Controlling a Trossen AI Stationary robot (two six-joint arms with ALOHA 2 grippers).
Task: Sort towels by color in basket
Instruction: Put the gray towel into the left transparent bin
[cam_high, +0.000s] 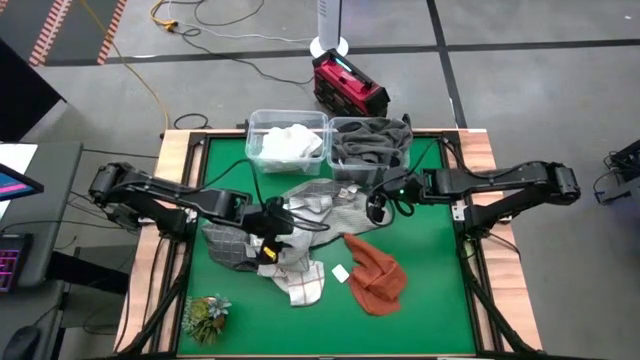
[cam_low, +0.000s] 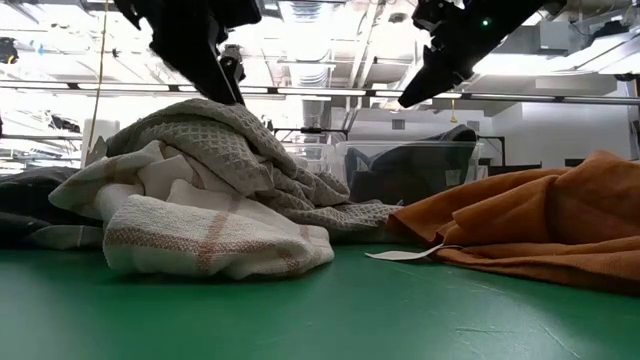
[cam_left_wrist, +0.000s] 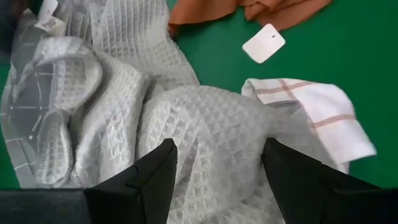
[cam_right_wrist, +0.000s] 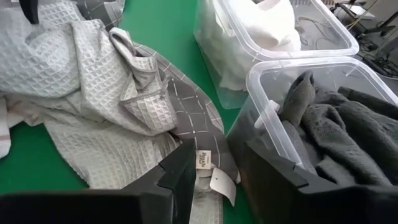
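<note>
Left gripper (cam_left_wrist: 217, 168) part open over the grey waffle towel (cam_left_wrist: 205, 124), apparently holding nothing. Right gripper (cam_right_wrist: 217, 162) open, empty, beside the dark-towel bin (cam_right_wrist: 323, 68).

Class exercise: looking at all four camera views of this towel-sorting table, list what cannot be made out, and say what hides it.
- Low view: both hands are cut off by the top edge.
- High view: how many cloths make up the grey pile; they overlap.
- Low view: the dark bin shows only partly behind the pile.
- Right wrist view: the print on the label is too small.
- Left wrist view: the orange towel is cut off by the edge.
</note>
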